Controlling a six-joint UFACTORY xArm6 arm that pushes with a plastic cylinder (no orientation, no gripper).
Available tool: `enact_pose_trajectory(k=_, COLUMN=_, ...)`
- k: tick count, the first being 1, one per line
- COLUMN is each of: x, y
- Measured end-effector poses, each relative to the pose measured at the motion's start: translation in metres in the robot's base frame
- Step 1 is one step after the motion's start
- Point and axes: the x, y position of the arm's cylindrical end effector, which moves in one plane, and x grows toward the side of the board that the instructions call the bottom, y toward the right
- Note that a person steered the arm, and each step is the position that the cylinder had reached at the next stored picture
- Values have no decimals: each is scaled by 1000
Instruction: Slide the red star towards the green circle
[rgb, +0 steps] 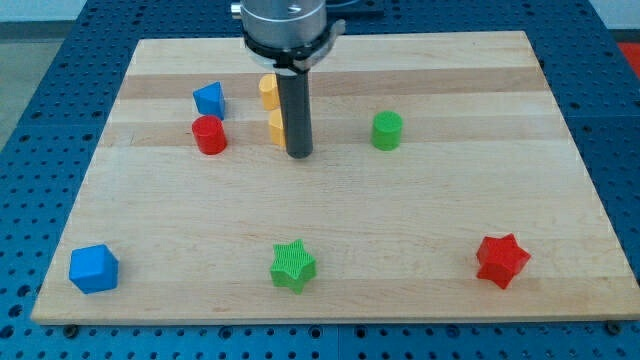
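The red star (501, 260) lies near the view's bottom right of the wooden board. The green circle (387, 130) stands in the upper middle, well up and to the left of the star. My tip (299, 153) rests on the board left of the green circle, right beside a yellow block (276, 129). The tip is far from the red star, up and to its left.
A second yellow block (267, 91) sits above the first, partly behind the rod. A red cylinder (209, 134) and a blue block (209, 99) are at the upper left. A blue cube (94, 268) is at the bottom left, a green star (293, 265) at bottom centre.
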Motion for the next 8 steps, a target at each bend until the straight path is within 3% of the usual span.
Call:
enact_pose_trajectory(k=4, x=116, y=232)
enact_pose_trajectory(k=5, x=171, y=260)
enact_pose_trajectory(k=6, x=187, y=260)
enact_pose_trajectory(k=8, x=178, y=254)
